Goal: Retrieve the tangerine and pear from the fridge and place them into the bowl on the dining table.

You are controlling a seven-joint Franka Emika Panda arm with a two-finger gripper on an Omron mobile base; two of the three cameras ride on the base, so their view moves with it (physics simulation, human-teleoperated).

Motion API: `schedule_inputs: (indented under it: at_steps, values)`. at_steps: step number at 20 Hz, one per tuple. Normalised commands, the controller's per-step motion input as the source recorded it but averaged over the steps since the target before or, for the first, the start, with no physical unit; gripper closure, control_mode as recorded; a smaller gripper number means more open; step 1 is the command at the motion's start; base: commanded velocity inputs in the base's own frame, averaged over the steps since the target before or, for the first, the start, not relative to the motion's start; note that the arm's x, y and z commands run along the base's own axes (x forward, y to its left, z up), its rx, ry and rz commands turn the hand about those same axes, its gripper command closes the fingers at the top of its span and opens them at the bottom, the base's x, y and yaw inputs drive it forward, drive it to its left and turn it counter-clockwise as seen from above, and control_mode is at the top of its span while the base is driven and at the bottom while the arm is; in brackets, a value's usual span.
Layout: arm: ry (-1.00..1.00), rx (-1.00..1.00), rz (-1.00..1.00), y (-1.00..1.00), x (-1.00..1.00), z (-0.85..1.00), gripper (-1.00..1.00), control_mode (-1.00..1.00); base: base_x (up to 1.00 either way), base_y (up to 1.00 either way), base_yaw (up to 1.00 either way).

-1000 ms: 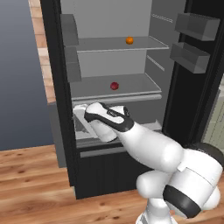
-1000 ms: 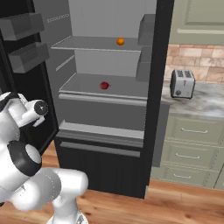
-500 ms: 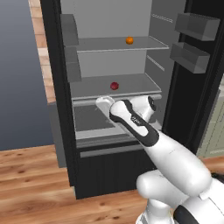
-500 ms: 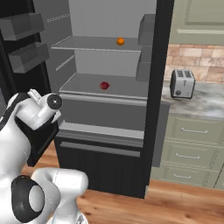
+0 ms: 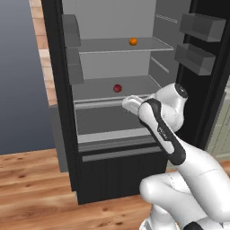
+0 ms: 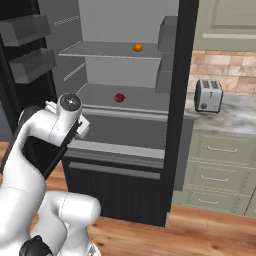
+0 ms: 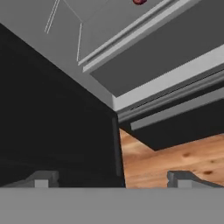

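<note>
the pear sits untouched on the lower shelf of the fridge, and our gripper is not on it. in the hand view we see our two fingertips standing far apart at the bottom of the picture, jaws wide open with nothing between them. past them lie the black inside of a fridge door, the pale front lip of the drawer section and a strip of wooden floor; a sliver of the pear shows at the very top edge.

from the left base view we see our hand held in front of the open fridge, just below and to the right of the pear's shelf, level with the grey compartment under it. the hand is near the pear but apart from it. in the right base view the wrist is at the left of the fridge opening, below and to the left of the pear.

the tangerine rests on the upper shelf, one level above the pear and slightly to its right in both base views. both doors stand open, with grey door bins on the inside of both.

beside the fridge, in the right base view, we see a toaster on a marble counter over sage green drawers.
</note>
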Motion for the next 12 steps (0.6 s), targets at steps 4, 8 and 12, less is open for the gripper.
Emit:
schedule_inputs:
  at_steps: [4,8,12]
  values:
    - [-0.01,-0.38,0.0,-0.82,-0.31,0.02,-1.0,-1.0,0.0,0.0,0.0]
    - [0.0,-0.32,0.0,-0.67,-0.49,0.0,-1.0,-1.0,0.0,0.0,0.0]
    - [-0.05,-0.18,0.0,-0.34,-0.83,0.17,-1.0,-1.0,0.0,0.0,0.0]
